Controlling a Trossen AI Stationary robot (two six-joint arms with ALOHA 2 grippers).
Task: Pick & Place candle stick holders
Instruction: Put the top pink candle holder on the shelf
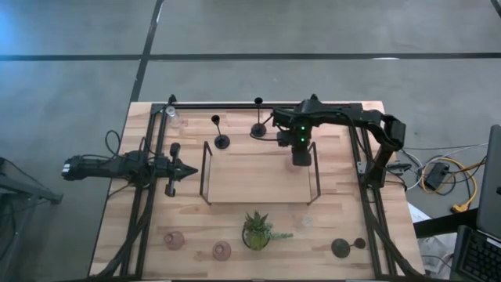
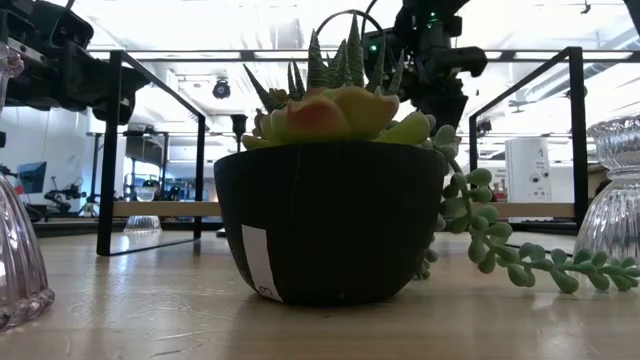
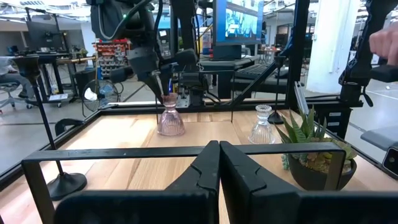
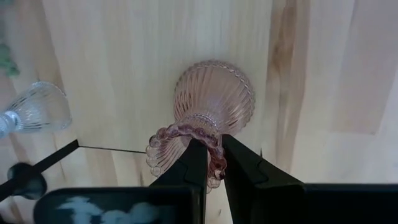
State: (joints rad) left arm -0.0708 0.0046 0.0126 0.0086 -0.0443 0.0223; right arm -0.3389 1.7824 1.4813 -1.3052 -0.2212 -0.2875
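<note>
My right gripper (image 1: 301, 159) points down over the right end of the black wire-framed wooden tray (image 1: 235, 182), shut on a pink ribbed glass candle stick holder (image 4: 213, 94). In the left wrist view this holder (image 3: 170, 121) shows low over the tray's floor; I cannot tell whether its base touches. My left gripper (image 1: 188, 168) waits shut and level at the tray's left end. Two black thin-stemmed holders (image 1: 221, 141) (image 1: 258, 129) stand on their round bases behind the tray. A clear glass holder (image 3: 262, 127) stands near the green plant (image 1: 257, 231). My right gripper pinches the pink holder's frilled top rim (image 4: 214, 158) between its two fingers, at one side of the mouth. The fingers (image 4: 193, 163) come from above, pointing steeply down. The holder is upright below them, its wide ribbed base down toward the tray's wooden floor.
Two more pink glass holders (image 1: 174, 239) (image 1: 222, 251) stand near the table's front edge, left of the plant. A black holder (image 1: 340, 248) is at the front right and a clear one (image 1: 174, 116) at the far left. The tray's upright wire frames (image 1: 206, 168) (image 1: 316, 176) flank the gripper.
</note>
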